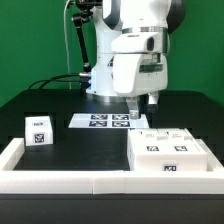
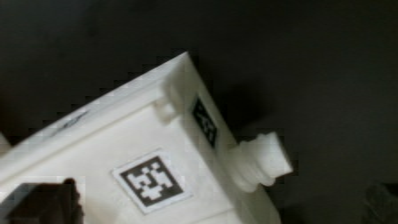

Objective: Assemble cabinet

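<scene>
The gripper (image 1: 141, 101) hangs fingers-down, free of any part, close above the black table (image 1: 60, 108). Jaw state: fully open.

The cabinet (image 1: 170, 152) lies flat on the table, below the gripper and just off to the exterior view's right, nearer the camera, not touching it. The wrist view shows one cabinet corner, a square tag (image 2: 153, 181) on its top face and a short round stub (image 2: 267, 160) on its side.

The marker board (image 1: 100, 121) lies almost beneath the gripper and reaches to the exterior view's left. A small white cube (image 1: 38, 130) stands well apart, farther on that side.
</scene>
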### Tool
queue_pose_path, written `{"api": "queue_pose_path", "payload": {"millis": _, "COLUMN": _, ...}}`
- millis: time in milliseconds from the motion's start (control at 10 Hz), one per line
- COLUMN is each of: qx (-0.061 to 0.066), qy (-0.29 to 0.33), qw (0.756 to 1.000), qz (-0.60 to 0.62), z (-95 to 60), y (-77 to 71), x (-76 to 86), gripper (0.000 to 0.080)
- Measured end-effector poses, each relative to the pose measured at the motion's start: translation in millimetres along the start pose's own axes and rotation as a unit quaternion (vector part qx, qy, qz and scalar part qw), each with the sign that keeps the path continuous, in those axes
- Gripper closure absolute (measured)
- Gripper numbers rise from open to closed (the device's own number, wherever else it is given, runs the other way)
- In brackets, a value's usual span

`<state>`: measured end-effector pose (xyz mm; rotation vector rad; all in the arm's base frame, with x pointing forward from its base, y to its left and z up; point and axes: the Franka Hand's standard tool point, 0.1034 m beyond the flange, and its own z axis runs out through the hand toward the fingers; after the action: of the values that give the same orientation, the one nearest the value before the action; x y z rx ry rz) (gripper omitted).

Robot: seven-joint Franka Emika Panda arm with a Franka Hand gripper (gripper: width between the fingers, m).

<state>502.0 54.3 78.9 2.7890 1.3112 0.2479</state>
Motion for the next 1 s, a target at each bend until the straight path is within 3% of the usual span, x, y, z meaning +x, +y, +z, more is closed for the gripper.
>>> {"api": "queue_pose_path", "payload": {"millis": 500, "qx": 0.015, "qy": 0.002, "qw": 0.991, "qz": 0.133, "z": 1.9, "y": -5.6, "x": 3.3, "gripper": 0.0002}}
{"api": "queue_pose_path", "payload": {"millis": 1000, "qx": 0.025, "qy": -0.022, "qw": 0.932, "qz": 0.361, "z": 14.0, "y": -19.9, "x": 4.2, "gripper": 0.0002}}
